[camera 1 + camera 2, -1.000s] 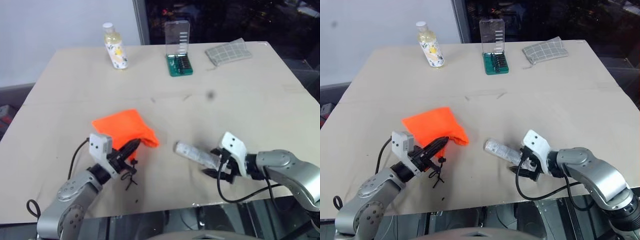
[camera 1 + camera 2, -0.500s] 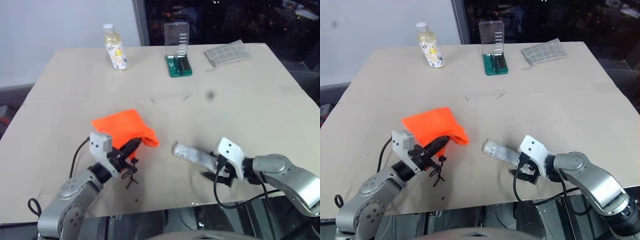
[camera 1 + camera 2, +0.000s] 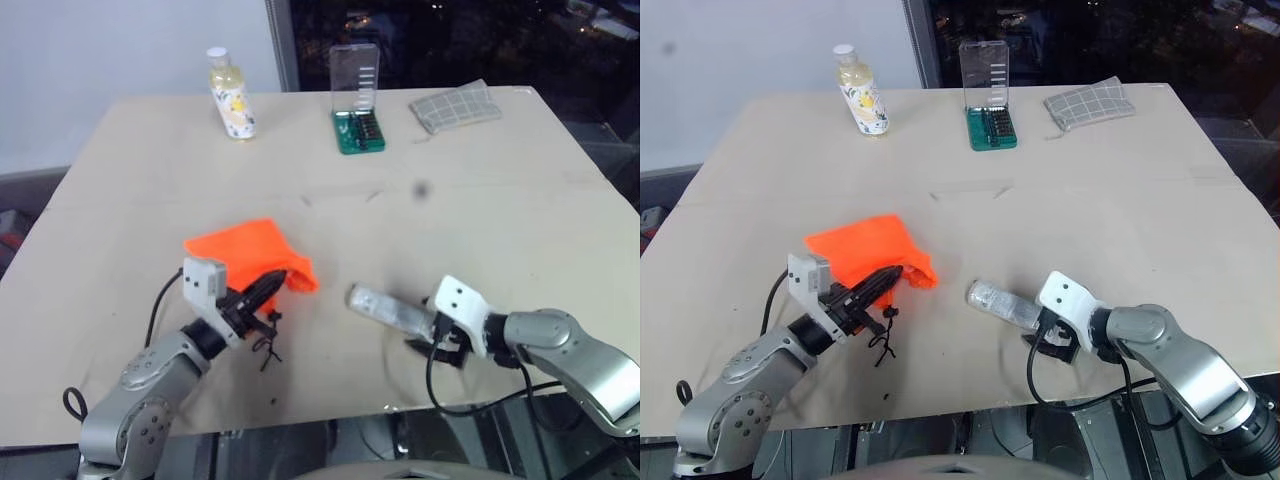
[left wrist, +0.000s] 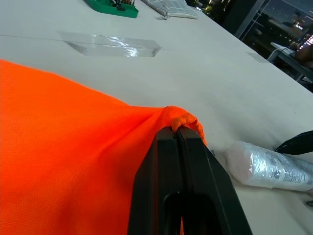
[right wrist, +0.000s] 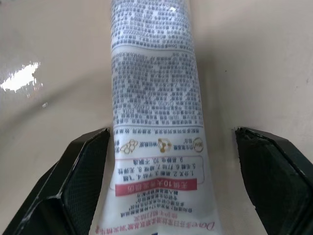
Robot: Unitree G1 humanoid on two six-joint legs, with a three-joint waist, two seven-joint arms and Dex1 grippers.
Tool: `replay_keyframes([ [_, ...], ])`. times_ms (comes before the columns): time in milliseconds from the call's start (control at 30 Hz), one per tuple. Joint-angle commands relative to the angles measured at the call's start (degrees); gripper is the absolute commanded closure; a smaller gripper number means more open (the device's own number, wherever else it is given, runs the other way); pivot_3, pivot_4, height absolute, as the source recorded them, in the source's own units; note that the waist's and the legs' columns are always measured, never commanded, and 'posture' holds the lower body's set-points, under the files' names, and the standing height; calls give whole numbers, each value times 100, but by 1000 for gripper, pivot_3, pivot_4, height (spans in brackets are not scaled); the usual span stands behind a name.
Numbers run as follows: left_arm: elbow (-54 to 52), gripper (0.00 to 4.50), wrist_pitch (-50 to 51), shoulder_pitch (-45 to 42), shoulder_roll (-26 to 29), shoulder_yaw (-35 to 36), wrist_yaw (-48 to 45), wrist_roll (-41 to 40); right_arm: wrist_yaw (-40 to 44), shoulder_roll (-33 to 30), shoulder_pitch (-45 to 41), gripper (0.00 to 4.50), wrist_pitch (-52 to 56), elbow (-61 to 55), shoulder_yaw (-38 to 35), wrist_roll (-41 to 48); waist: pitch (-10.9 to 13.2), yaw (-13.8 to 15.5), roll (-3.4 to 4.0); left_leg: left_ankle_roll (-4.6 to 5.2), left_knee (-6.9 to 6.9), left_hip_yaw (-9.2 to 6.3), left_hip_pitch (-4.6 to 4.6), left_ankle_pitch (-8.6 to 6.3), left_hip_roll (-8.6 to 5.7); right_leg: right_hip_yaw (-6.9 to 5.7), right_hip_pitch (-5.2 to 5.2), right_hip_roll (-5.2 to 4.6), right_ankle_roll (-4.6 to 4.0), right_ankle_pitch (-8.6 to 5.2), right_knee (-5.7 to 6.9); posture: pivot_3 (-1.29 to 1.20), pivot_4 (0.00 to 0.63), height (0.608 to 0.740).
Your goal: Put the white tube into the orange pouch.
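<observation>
Little is changed since the earlier frame: the left arm has shifted slightly. On the table (image 3: 480, 200), the pouch (image 3: 245, 255) is pinched at its corner by the left gripper (image 3: 268, 288). The tube (image 3: 390, 310) lies between the right gripper's (image 3: 432, 338) spread fingers (image 5: 80, 181).

The white tube (image 5: 154, 122) is cut by the picture's edges at both ends, and its small print is unreadable (too fine). The orange pouch (image 4: 63, 161) also runs past the edge.
</observation>
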Motion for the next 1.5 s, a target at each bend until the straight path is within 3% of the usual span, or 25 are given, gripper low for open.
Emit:
replay_keyframes([
  [33, -98, 4500, 13, -38, -6, 86, 16, -105, 82, -117, 138, 568, -386, 80, 124, -291, 0, -3, 0, 0, 0, 0, 0, 0, 0, 0, 0, 0, 0, 0, 0, 0, 150, 740],
  [667, -193, 4500, -132, 209, -203, -15, 14, 17, 210, 146, 345, 568, -532, 238, -199, -261, 0, -3, 0, -1, -1, 0, 1, 0, 2, 1, 0, 1, 0, 0, -1, 0, 150, 740],
  [733, -213, 4500, -172, 274, -234, -28, 9, 49, 244, 133, 365, 1190, -559, 235, -225, -244, 0, -3, 0, 0, -1, 0, 0, 0, 2, 1, 0, 0, 0, 0, -2, 0, 150, 740],
  [833, -235, 4500, -213, 345, -266, -48, 9, 69, 260, 127, 319, 2489, -603, 309, -192, -301, 0, -2, -1, 0, 0, 0, 0, 0, 1, 1, 0, -1, 0, 0, -2, 0, 150, 740],
  [900, -252, 4500, -243, 374, -303, -74, 24, 96, 320, 129, 320, 2489, -628, 328, -218, -261, -2, -3, -4, 0, 0, 0, 2, 0, 2, 1, 1, 0, 0, 0, -2, 0, 150, 740],
  [933, -257, 4500, -254, 381, -317, -84, 28, 109, 340, 129, 325, 3145, -635, 328, -231, -246, -2, -4, -4, -1, 0, 0, 3, 0, 2, 1, 2, 1, 0, -1, -2, 0, 150, 740],
  [1000, -257, 4500, -276, 390, -356, -93, 37, 137, 326, 138, 288, 3746, -700, 394, -206, -325, -5, -7, -8, -1, 0, 0, 6, 0, 3, 1, 4, 2, 0, -1, -1, 0, 150, 740],
  [1133, -252, 4500, -346, 409, -424, -148, 55, 205, 403, 138, 225, 3746, -779, 514, -200, -344, -6, -14, -10, -3, 1, 2, 8, 2, 5, 4, 4, 5, 0, -1, 0, 0, 150, 740],
  [1167, -249, 4500, -371, 410, -445, -155, 68, 212, 411, 136, 209, 4113, -800, 532, -198, -357, -6, -14, -11, -4, 1, 1, 8, 3, 5, 4, 5, 5, 0, 0, 0, 0, 150, 740],
  [1200, -243, 4500, -389, 405, -466, -158, 84, 217, 422, 138, 190, 4165, -811, 546, -198, -361, -6, -15, -11, -4, 1, 1, 9, 3, 5, 4, 5, 5, 0, 0, 0, 0, 150, 740],
  [1500, -250, 4500, -421, 367, -551, -217, 187, 232, 443, 201, 153, 4165, -840, 479, -262, -309, -8, -15, -13, -10, 1, -1, 10, 7, 9, 3, 5, 9, 0, 0, 1, 0, 150, 740],
])
